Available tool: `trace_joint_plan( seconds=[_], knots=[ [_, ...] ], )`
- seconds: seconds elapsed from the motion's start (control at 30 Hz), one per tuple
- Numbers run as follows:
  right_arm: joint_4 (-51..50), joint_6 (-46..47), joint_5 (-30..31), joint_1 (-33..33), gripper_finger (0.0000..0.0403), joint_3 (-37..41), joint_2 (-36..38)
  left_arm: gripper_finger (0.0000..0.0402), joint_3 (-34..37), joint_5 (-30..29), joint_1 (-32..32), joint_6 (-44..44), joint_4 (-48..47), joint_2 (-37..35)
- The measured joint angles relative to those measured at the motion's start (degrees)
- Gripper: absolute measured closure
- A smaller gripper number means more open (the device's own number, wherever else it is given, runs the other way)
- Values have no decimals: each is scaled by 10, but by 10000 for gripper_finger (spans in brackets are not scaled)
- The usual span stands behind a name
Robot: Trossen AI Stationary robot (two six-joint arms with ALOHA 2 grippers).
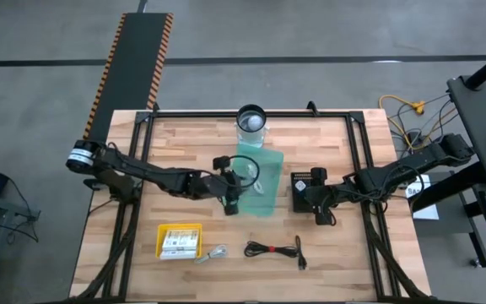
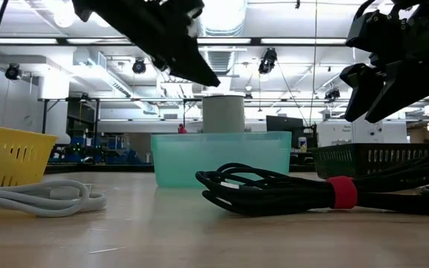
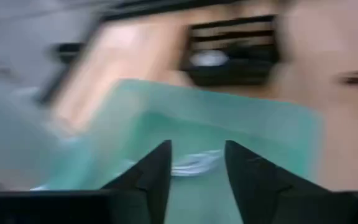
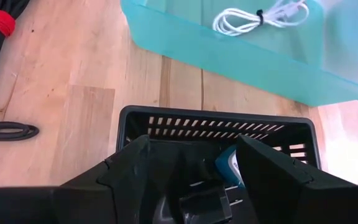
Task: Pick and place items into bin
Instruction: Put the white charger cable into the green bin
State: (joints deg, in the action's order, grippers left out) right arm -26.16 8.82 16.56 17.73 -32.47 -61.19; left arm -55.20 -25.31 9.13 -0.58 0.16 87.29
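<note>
The teal bin [image 1: 264, 190] stands mid-table, a short white cable [image 4: 260, 15] lying coiled on its floor. My left gripper [image 3: 197, 163] hovers open above the bin's left part [image 1: 233, 201], empty, with the white cable [image 3: 194, 163] below its fingers. My right gripper [image 4: 194, 152] is open and empty, raised over a black slotted basket [image 4: 216, 121] right of the bin. That basket holds a blue-white piece [image 4: 232, 167] and a small black plug-like piece [image 4: 207, 202]. A coiled black cable [image 1: 272, 249] with a red tie [image 2: 341, 191] and a second white cable [image 2: 39, 197] lie on the near table.
A yellow basket [image 1: 180, 241] with white printed cards sits near the table's near left. A pale cylindrical container [image 1: 251, 120] stands behind the bin at the far edge. Bare wood lies left and right of the baskets. Black frame rails run along both table sides.
</note>
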Motion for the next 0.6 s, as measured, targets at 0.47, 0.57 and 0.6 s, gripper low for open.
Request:
trace_joint_plan(
  seconds=[0.47, 0.57, 0.6],
  knots=[
    [-2, -3, 0, 0, 179, 0, 0, 198, 3, 422, 84, -168, -90, -2],
    [-1, -12, 0, 0, 179, 0, 0, 199, 3, 400, 107, -222, -96, 18],
    [-1, -15, 0, 0, 179, 0, 1, 199, 3, 394, 113, -239, -99, 26]
  ],
)
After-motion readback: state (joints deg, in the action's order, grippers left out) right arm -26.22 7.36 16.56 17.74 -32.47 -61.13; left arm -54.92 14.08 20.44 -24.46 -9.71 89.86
